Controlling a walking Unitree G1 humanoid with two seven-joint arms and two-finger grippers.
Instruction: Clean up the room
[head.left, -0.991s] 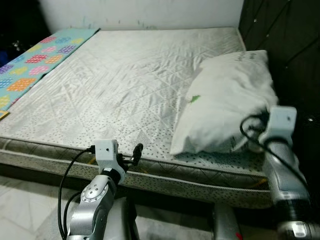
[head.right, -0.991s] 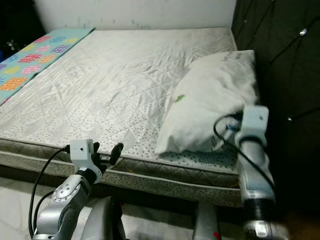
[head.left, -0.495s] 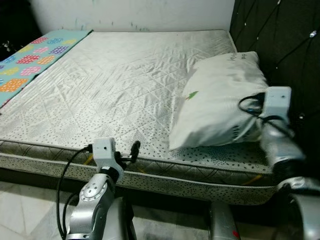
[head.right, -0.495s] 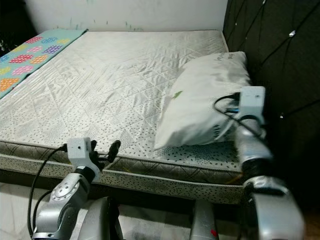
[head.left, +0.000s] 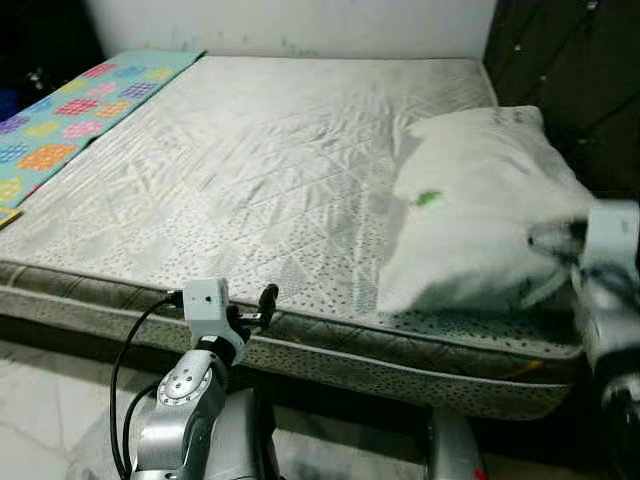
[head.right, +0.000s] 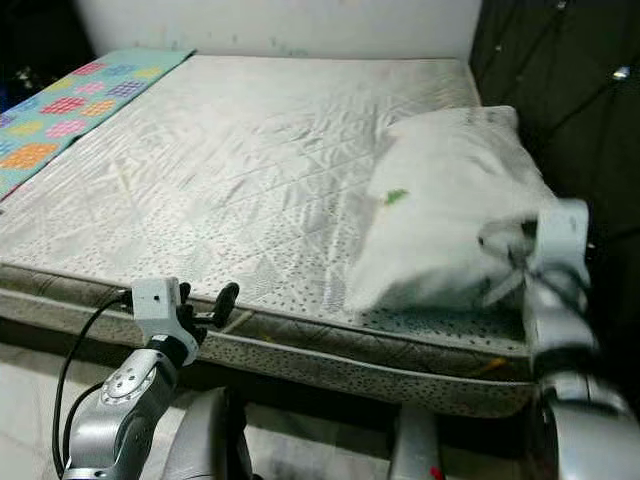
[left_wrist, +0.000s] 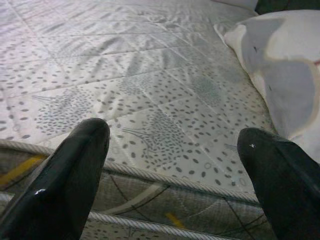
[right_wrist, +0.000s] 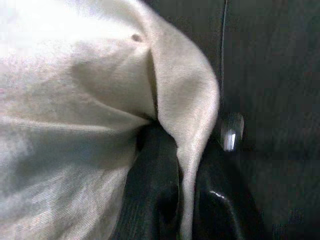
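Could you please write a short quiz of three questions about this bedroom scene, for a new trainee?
1. True or false: the right gripper pinches a fold of the pillow.
2. Where is the left gripper? A) open, near the front edge of the mattress; B) shut on the pillow; C) resting on the colourful mat.
3. Which side of the bed does the pillow lie toward, the robot's left or right?

Key: 1 true; 2 A; 3 right, next to the dark headboard.

Right hand (right_wrist: 182, 200) fingertips buried in pillow (head.right: 450, 205) fold; arm motion-blurred.
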